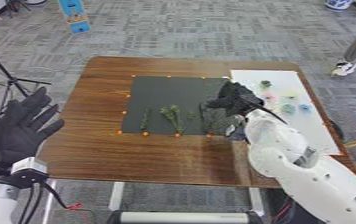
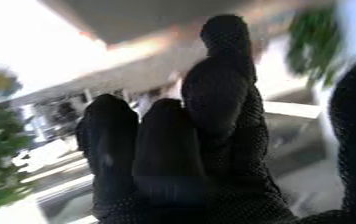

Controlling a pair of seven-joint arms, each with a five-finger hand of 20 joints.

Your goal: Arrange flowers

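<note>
The leafy sprig [image 1: 171, 117] lies on the dark mat [image 1: 157, 90], its head spread toward the far side, with a thinner stem [image 1: 145, 120] beside it. It looks light and springy, the leaves likely to bruise or shed if squeezed, so a soft pinch low on the bare stem, under the branching, would serve best; a stalk that fine may roll or slip against glove fabric. Small coloured blooms, a blue one [image 1: 305, 108] among them, sit on the white sheet [image 1: 317, 132] and seem more fragile still. The right hand [image 1: 235, 97] is over the mat's edge next to that sheet. The left hand [image 1: 22, 122] is open at the table's left, fingers spread. The head view gives the layout; the right wrist view gives the right hand's fingers, extended and loose, thumb apart, nothing gripped, plus blurred green foliage [image 2: 312, 45] that I cannot match to any one sprig.
</note>
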